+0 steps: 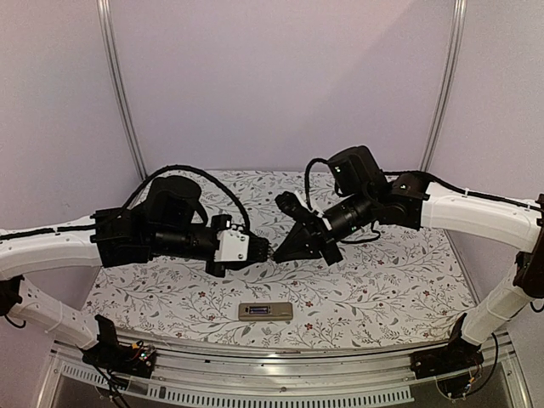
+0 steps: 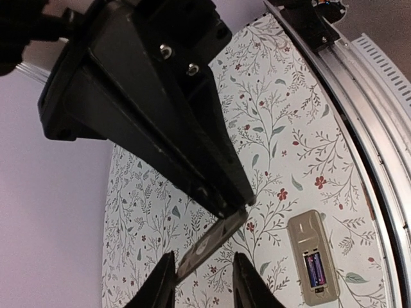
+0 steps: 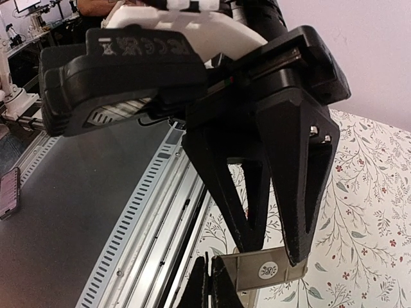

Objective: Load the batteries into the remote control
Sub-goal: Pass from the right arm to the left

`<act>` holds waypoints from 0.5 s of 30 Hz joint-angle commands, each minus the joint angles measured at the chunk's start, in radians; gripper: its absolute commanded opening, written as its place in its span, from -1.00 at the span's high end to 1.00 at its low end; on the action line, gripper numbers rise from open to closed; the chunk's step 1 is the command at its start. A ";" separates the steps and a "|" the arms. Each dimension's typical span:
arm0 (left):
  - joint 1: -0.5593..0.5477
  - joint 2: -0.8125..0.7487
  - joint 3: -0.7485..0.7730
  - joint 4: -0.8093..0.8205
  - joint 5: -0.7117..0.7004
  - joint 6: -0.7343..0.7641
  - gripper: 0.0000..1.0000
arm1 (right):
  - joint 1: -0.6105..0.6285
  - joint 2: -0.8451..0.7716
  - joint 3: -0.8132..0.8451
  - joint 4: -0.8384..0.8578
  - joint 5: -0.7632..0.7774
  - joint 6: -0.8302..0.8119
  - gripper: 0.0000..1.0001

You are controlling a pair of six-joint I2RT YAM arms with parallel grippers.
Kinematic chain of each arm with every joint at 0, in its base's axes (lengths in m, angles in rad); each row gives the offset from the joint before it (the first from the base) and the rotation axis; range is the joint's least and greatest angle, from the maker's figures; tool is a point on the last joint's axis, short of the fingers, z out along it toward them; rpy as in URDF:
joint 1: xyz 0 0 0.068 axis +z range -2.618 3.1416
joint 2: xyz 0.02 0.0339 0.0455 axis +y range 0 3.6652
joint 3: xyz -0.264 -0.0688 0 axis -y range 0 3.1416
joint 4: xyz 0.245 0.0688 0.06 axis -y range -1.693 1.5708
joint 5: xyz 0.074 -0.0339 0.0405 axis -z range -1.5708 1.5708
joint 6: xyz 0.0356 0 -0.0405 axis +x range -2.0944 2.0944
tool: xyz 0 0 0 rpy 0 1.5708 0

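The table [image 1: 382, 289] wears a pale cloth printed with grey sprigs and small red flowers. The remote control [image 1: 265, 311] lies on it close to the near edge, about midway along and parallel to it, back up, batteries [image 2: 314, 269] seated in its recess

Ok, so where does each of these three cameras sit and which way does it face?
Top external: above and behind the bases, looking down on the table; both arms show, left gripper and right gripper tip to tip in mid-air.
Left wrist: on the left arm, looking along its own fingers at the right gripper, table beneath.
Right wrist: on the right arm, looking past its own fingertips at the left gripper and the front rail.
Shared: both wrist views show the cover piece; top and left wrist show the remote control.
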 commanded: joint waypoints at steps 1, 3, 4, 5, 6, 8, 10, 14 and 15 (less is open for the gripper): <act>0.008 0.001 0.013 -0.043 0.029 -0.006 0.36 | 0.004 -0.020 0.002 -0.018 -0.011 -0.021 1.00; 0.008 0.010 0.015 -0.042 0.029 -0.005 0.37 | 0.004 -0.018 0.003 -0.017 -0.013 -0.022 1.00; 0.008 0.016 0.020 -0.041 0.027 -0.004 0.42 | 0.005 -0.018 0.003 -0.017 -0.012 -0.022 1.00; 0.006 0.024 0.025 -0.041 0.023 -0.005 0.45 | 0.004 -0.017 0.004 -0.017 -0.012 -0.022 1.00; 0.007 0.029 0.030 -0.040 0.018 -0.006 0.49 | 0.005 -0.017 0.004 -0.017 -0.014 -0.023 1.00; 0.006 0.038 0.036 -0.040 0.010 -0.004 0.56 | 0.005 -0.019 0.006 -0.017 -0.015 -0.023 1.00; 0.005 0.040 0.041 -0.039 0.008 -0.004 0.65 | 0.004 -0.019 0.007 -0.014 -0.019 -0.024 1.00; 0.000 0.040 0.045 -0.033 0.006 -0.006 0.81 | 0.004 -0.015 0.006 -0.008 -0.031 -0.024 1.00; 0.000 0.039 0.045 -0.032 0.006 -0.006 0.88 | 0.004 -0.014 0.006 -0.008 -0.031 -0.024 1.00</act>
